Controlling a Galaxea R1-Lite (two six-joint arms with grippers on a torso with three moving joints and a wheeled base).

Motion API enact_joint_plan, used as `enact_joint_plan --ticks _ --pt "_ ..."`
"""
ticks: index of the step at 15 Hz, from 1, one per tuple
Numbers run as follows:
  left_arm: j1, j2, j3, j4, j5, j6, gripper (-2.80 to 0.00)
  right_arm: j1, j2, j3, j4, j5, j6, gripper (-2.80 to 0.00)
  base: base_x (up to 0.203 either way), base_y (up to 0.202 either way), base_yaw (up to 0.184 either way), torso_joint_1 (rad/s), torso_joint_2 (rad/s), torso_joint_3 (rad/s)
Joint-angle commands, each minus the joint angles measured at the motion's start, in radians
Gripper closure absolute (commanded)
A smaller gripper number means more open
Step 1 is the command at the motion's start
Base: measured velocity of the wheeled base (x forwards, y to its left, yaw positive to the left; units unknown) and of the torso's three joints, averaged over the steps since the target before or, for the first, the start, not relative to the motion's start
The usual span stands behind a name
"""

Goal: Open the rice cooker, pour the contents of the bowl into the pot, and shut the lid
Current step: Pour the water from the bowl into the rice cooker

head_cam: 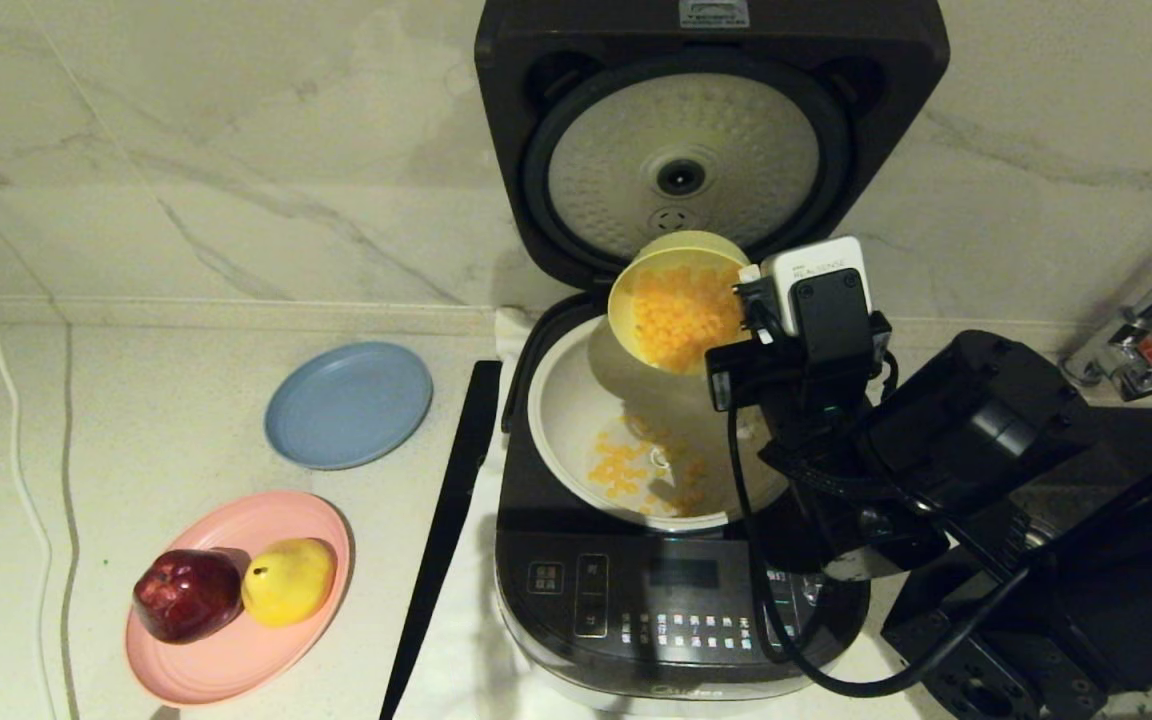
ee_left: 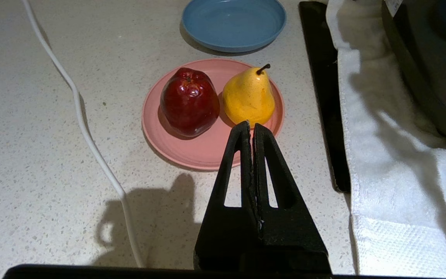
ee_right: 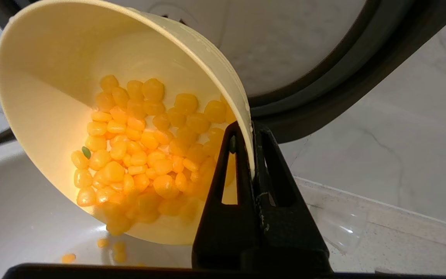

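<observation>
the right gripper (ee_right: 251, 155) has its jaws pinched shut on the rim of the bowl (ee_right: 45, 116), one finger inside the wall and one outside, holding it steeply tilted over the open rice cooker (head_cam: 676, 590). the bowl's mouth faces out to the front-left, away from the jaws and over the pot (head_cam: 561, 410), which sits directly below them. most of the contents (ee_right: 145, 155) cling in a heap on the bowl's low side, just beside the inner finger – a few kernels already lie on the pot floor. the lid (head_cam: 706, 140) stands upright behind the bowl, its dimpled plate close to the bowl's far rim. judging from this, the thin rim grip is the weak point: a sudden slide of kernels could twist the bowl between the jaws, or tipping further could knock it against the lid – kernels might then scatter past the pot's rim. the left gripper (ee_left: 252, 130) hovers with jaws closed and empty over the tabletop (ee_left: 33, 116), a pink plate (ee_left: 192, 151) just beyond its tips.
</observation>
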State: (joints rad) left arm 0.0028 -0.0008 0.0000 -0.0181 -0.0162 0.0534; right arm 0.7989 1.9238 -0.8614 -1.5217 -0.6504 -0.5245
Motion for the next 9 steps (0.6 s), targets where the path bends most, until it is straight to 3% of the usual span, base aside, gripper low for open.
enact_joint_plan --ticks 1,3,5,9 --pt "0.0 0.001 0.008 0.0 -0.001 0.0 0.0 0.0 -0.018 0.0 -0.008 -0.006 -0.008 0.0 0.0 0.0 0.0 0.0 0.0 0.0" --pt "0.0 0.001 0.008 0.0 0.0 0.0 0.0 0.0 -0.082 -0.048 0.048 -0.026 -0.01 0.0 0.0 0.0 0.0 0.0 0.0 0.0" --pt "0.0 0.001 0.008 0.0 0.0 0.0 0.0 0.003 -0.136 -0.079 0.195 -0.041 0.02 0.0 0.0 0.0 0.0 0.0 0.0 0.0" --pt "0.0 0.001 0.008 0.0 -0.001 0.0 0.0 -0.004 -0.195 -0.197 0.572 -0.074 0.166 0.0 0.0 0.0 0.0 0.0 0.0 0.0"
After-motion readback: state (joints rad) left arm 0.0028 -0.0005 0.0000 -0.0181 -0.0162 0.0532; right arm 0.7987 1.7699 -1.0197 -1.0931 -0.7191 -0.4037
